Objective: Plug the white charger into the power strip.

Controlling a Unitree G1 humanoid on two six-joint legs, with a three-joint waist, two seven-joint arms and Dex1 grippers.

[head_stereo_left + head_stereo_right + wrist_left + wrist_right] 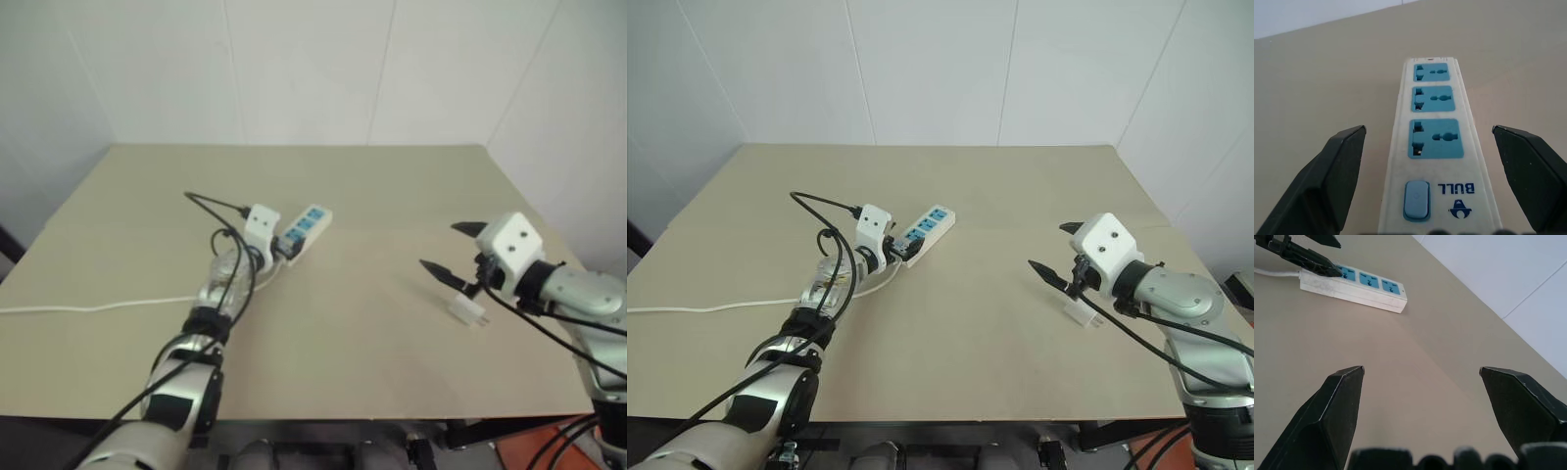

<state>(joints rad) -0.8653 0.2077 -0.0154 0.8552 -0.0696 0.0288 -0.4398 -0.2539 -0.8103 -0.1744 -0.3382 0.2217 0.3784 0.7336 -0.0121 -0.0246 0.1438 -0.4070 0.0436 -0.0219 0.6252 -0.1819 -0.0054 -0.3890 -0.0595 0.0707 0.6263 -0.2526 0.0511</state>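
1. Head views: the power strip [923, 232] lies diagonally at mid-table [950, 372], its thin cord [715, 306] trailing off toward the left edge. The left gripper [893, 245] sits at the strip's near, switch end with fingers spread to either side of it, probably so it can steady the bar for plugging.
2. Head views, right side: the white charger [468, 310] rests on the table, well apart from the strip. The right gripper [453, 250] hangs well above and beside it, fingers spread and empty; this looks like a line-up for picking it up.
3. Left wrist view: the strip runs straight away between the two black fingers [1332, 176], its three blue sockets and switch [1416, 199] facing up. Neither finger visibly touches the bar, so nothing is pinched yet.
4. Right wrist view: the right fingers [1334, 416] stand wide apart over bare tabletop, aimed toward the distant strip [1354, 289], where a dark finger [1305, 257] of the left gripper shows at its end.
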